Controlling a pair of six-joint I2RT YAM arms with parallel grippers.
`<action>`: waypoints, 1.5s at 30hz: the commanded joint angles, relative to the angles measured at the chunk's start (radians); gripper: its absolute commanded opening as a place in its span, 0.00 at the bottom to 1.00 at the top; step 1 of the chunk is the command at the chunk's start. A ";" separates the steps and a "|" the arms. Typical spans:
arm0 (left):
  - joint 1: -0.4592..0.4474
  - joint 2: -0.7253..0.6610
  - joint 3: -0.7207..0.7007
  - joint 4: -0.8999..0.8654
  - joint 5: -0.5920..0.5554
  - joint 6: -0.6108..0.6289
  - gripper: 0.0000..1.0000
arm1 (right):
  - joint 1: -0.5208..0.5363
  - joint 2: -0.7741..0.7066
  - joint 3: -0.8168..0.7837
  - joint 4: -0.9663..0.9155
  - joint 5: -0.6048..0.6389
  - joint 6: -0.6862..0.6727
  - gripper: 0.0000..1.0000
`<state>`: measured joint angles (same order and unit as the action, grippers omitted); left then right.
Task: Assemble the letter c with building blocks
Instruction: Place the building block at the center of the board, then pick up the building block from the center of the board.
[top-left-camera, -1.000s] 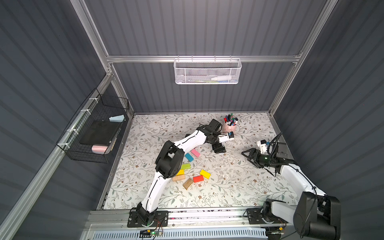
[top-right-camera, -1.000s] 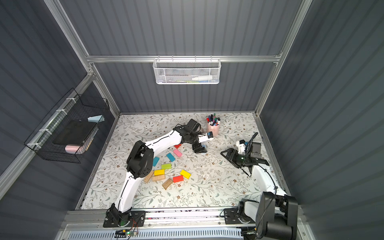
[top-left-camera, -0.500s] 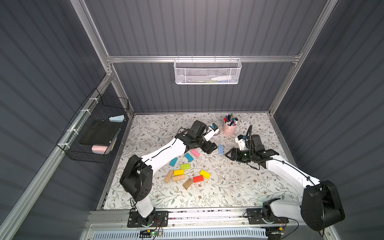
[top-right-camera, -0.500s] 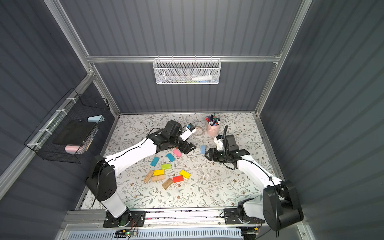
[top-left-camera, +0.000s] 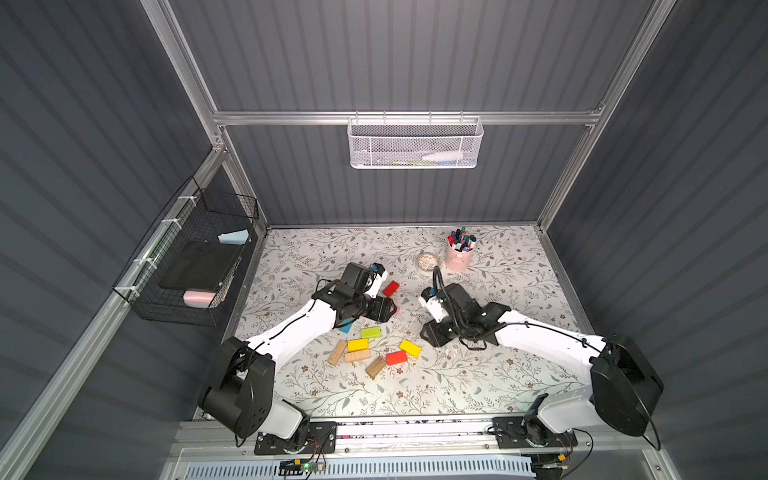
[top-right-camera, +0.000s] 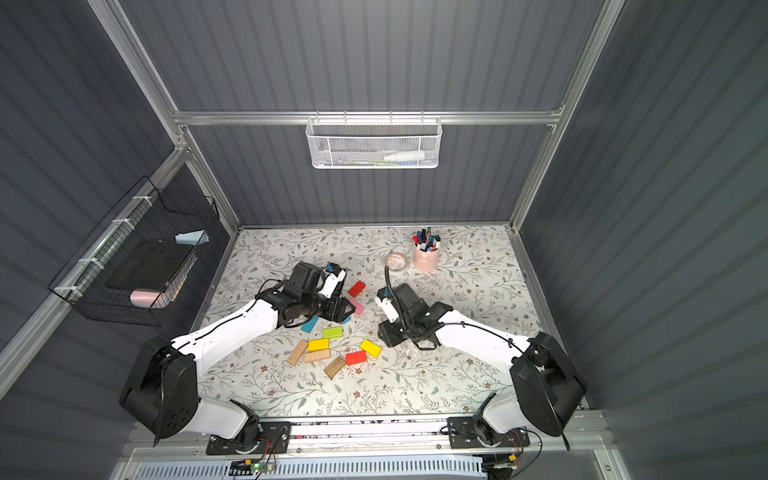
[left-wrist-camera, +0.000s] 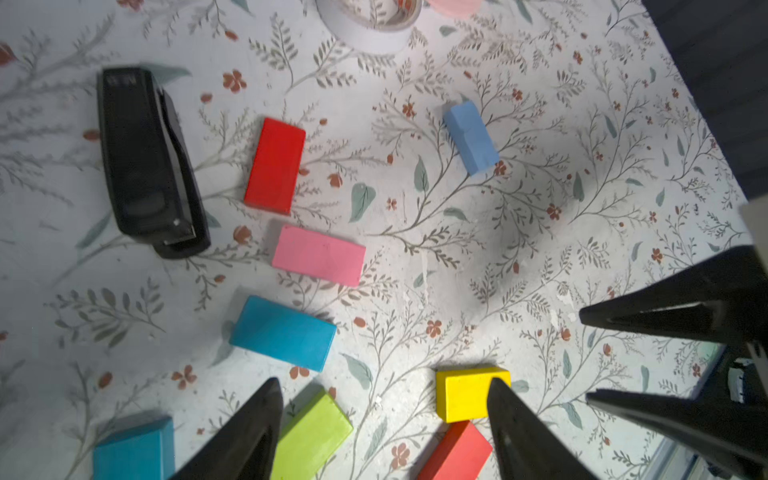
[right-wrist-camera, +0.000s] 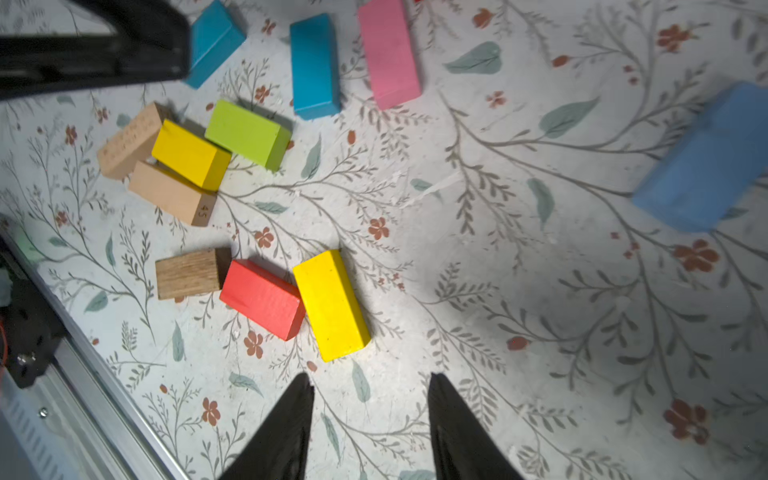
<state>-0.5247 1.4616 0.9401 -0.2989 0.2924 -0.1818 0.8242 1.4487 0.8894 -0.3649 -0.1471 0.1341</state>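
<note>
Wood and bright paint mark the building blocks (top-right-camera: 317, 355), scattered flat on the floral desk (top-left-camera: 332, 399) with no letter formed. Nearest the robot's base lies a dark wood block (top-left-camera: 376, 367), its end touching the near red block (top-left-camera: 396, 357), which touches a yellow block (top-left-camera: 410, 348) on its other side. Left of these, two pale wood blocks (right-wrist-camera: 170, 193) touch a second yellow block (top-left-camera: 358, 344), and the lime green block (top-left-camera: 370, 332) sits just beyond it. The right claw (right-wrist-camera: 370, 374) hangs over bare desk just right of the yellow block, jaws parted a little way with nothing between them. Two teal blocks (left-wrist-camera: 283, 332) lie beyond the green one, partly under the left arm in both top views. The left claw (left-wrist-camera: 383, 380) reaches over them, jaws spread wide and empty. A pink block (left-wrist-camera: 319, 254) lies past the teal pair, then the far red block (top-left-camera: 390, 288), with a black stapler (left-wrist-camera: 145, 162) beside it in the left wrist view. A light blue block (left-wrist-camera: 471, 137) rests well apart, seen only in the wrist views. Farther back stand a tape roll (top-left-camera: 428, 262) and a pink pen cup (top-left-camera: 459, 257). A white mesh basket (top-left-camera: 415, 143) hangs on the back wall, a black wire basket (top-left-camera: 187, 266) on the left wall.
</note>
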 joint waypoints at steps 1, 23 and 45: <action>0.021 -0.047 -0.063 0.030 0.028 -0.077 0.76 | 0.048 0.040 0.038 -0.047 0.092 -0.076 0.49; 0.045 -0.160 -0.241 0.160 0.022 -0.125 0.76 | 0.136 0.156 0.088 -0.054 0.142 -0.134 0.54; 0.045 -0.127 -0.242 0.184 0.033 -0.104 0.79 | 0.159 0.229 0.114 -0.072 0.158 -0.174 0.50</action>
<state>-0.4816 1.3239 0.7055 -0.1230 0.3157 -0.2920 0.9791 1.6680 0.9825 -0.4168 -0.0051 -0.0151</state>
